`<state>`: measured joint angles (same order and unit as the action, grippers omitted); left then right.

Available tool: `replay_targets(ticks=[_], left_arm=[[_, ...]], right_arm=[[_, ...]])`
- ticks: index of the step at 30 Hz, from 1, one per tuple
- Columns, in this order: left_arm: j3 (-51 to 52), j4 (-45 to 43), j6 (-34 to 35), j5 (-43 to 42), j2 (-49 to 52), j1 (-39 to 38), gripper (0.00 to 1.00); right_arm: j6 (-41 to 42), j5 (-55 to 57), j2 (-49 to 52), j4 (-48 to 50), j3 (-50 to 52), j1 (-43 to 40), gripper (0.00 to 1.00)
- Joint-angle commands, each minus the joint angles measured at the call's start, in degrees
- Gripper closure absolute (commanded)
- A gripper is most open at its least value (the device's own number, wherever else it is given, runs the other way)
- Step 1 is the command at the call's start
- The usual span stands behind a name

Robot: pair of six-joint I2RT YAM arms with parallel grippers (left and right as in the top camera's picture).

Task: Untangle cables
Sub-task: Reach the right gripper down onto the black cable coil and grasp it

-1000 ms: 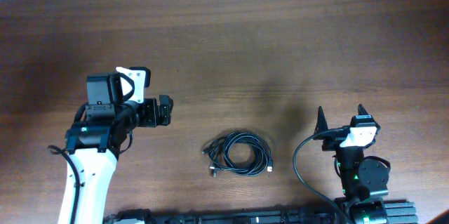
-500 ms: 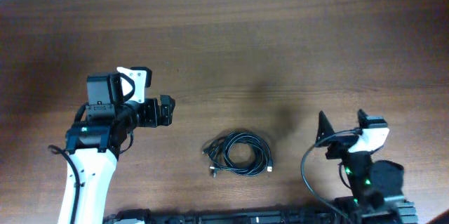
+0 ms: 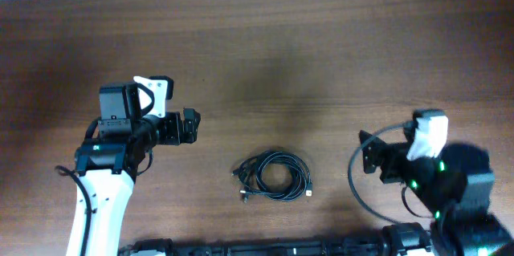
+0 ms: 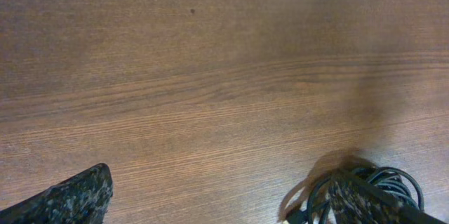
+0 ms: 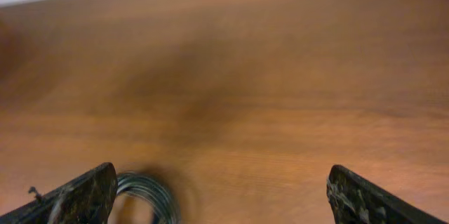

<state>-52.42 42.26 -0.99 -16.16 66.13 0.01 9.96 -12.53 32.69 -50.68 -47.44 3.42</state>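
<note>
The cables (image 3: 273, 177) are seen as one loose black coil laid flat on the wooden table (image 3: 321, 47), near its front edge and between the two arms. Small plugs are shown sticking out at the coil's left side, and a light-tipped plug (image 3: 307, 194) at its lower right. No writing can be read on them.

The left gripper (image 3: 191, 125) is held to the left of the coil and farther back, well apart from it. Its jaws are spread wide and nothing is gripped. In the left wrist view part of the coil (image 4: 393, 182) is hidden behind one finger (image 4: 365, 199).

The right gripper (image 3: 369, 158) is placed to the right of the coil, apart from it, with its jaws also spread wide and nothing held. The right wrist view is blurred; the coil (image 5: 151, 189) is made out at the lower left, just beside one finger (image 5: 81, 196).
</note>
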Motion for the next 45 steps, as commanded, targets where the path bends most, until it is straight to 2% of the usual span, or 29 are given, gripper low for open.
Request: replay_targets(ticks=[1, 4, 9, 12, 19, 25, 33, 40, 45], left_arm=[[-1.2, -0.2, 0.5, -1.0, 0.2, -0.2, 0.01], [-1.2, -0.2, 0.5, -1.0, 0.2, -0.2, 0.01], [-1.2, 0.3, 0.5, -1.0, 0.2, -0.2, 0.01], [-1.2, -1.1, 0.6, -1.0, 0.2, -0.2, 0.01], [-1.2, -1.1, 0.5, -1.0, 0.2, -0.2, 0.01], [-1.2, -2.3, 0.6, -1.1, 0.2, -0.2, 0.01], [-1.2, -2.3, 0.6, -2.1, 0.2, -0.2, 0.01], [-1.2, -2.5, 0.6, -2.1, 0.2, -0.2, 0.01], [-1.2, -2.3, 0.6, -2.1, 0.2, -0.2, 0.01]], right_arm=[[0.0, -10.6, 9.0, -1.0, -4.4, 0.3, 0.07], [0.0, -14.4, 14.9, -0.4, -4.7, 0.3, 0.07], [-0.7, -27.1, 23.7, -0.1, -4.6, 0.3, 0.07], [-7.7, -32.3, 30.0, -1.0, -4.6, 0.4, 0.07], [-14.1, -32.3, 40.1, -5.6, -4.6, 0.4, 0.07], [-20.4, -31.5, 45.6, -5.4, -4.6, 5.8, 0.07], [-20.5, -27.6, 51.0, -3.2, -4.6, 13.8, 0.07], [-20.5, -20.9, 52.2, 1.0, -4.6, 14.7, 0.07], [-22.3, -20.6, 52.2, 2.2, -4.4, 15.0, 0.07]])
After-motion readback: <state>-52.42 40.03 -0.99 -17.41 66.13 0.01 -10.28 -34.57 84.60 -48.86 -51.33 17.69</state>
